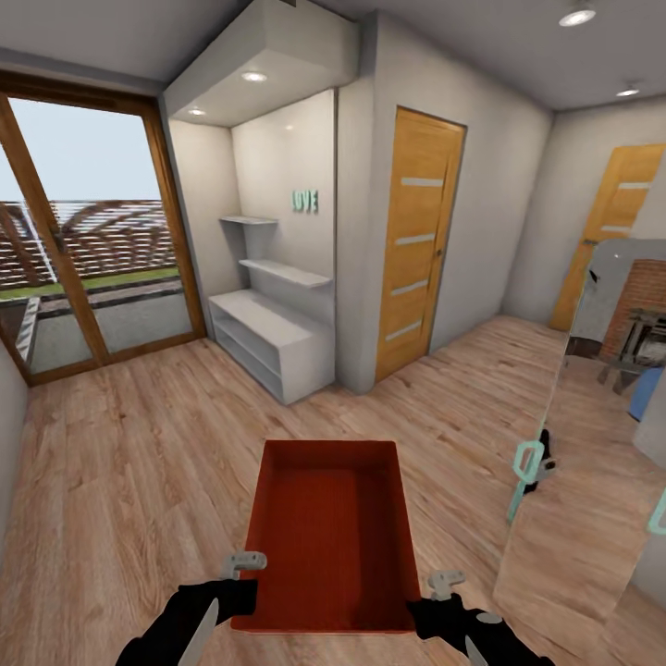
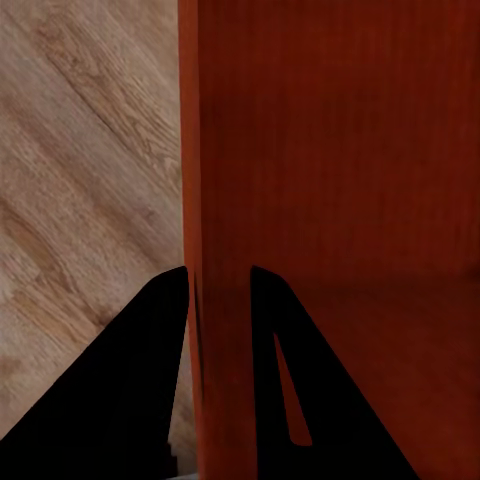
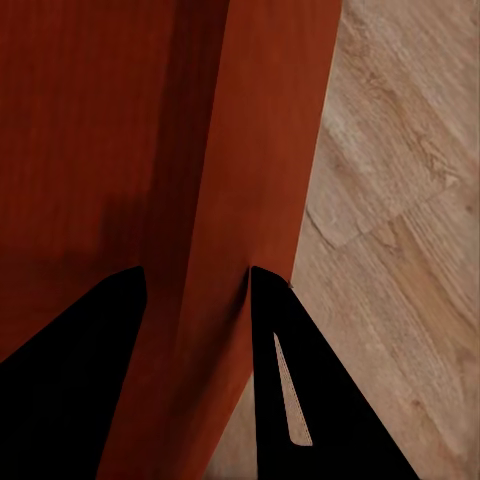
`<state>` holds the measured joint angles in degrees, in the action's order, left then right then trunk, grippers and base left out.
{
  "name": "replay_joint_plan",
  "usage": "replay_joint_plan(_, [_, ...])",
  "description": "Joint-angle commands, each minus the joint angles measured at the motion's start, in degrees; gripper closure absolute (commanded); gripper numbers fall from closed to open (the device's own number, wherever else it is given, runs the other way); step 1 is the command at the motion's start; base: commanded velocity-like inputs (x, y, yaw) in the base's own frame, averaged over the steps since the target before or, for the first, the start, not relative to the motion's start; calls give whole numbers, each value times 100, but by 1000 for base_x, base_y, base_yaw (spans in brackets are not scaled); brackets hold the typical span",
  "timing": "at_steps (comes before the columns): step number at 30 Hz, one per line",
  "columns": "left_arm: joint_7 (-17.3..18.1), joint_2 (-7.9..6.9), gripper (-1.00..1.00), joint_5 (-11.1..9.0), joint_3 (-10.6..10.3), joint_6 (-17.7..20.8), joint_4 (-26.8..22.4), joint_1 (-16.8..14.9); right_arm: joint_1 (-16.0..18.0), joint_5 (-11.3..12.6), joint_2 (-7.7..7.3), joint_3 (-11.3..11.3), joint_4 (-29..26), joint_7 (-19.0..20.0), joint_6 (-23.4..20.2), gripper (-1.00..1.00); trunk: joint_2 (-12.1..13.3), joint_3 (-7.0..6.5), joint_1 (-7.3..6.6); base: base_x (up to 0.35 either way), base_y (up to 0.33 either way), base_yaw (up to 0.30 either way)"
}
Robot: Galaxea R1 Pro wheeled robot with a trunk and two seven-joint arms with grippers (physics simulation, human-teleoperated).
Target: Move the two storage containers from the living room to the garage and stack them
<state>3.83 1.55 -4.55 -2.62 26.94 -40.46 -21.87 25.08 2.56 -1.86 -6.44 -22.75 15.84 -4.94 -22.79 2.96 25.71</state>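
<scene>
1. An orange-red storage container [image 1: 333, 532] is seen at the lower centre of the head view, open side up and empty, carried above the light wood plank floor [image 1: 120, 481]; its near end lies between the two black arms.
2. The left claw [image 1: 242, 562] is clamped on the container's left wall near the near corner; in the left wrist view the left claw [image 2: 218, 300] is shown with one black finger [image 2: 150, 370] outside the wall and the other inside, the thin wall pinched between them.
3. The right claw [image 1: 442, 583] is clamped on the container's right wall; in the right wrist view the right claw [image 3: 195, 300] is seen straddling that wall, one finger [image 3: 300, 370] over the plank floor side and the other over the container's interior [image 3: 90, 130].
4. A white shelving unit [image 1: 268, 338] with two wall shelves is set in an alcove at the upper centre; small teal letters [image 1: 305, 200] are fixed on the alcove wall.
5. A closed wooden door [image 1: 418, 242] is seen right of the alcove; a second wooden door [image 1: 618, 231] stands at the far right.
6. A wood-framed glass door [image 1: 83, 231] fills the upper left, with a fence and sky beyond it.
7. A mirror panel [image 1: 592, 444] is seen at the right edge; a brick fireplace is reflected in it.
</scene>
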Motion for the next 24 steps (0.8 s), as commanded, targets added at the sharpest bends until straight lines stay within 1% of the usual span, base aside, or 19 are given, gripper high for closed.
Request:
replay_joint_plan(1, [-277,5,100,-81,412,30,-23,-8,-3,94,1,-59,-13,95,-43,100,-13,13,7,325,0,0])
replay_joint_plan(24, [-277,12,100,-83,412,30,-23,-8,-3,89,1,-59,-11,95,-43,100,-13,13,7,325,0,0])
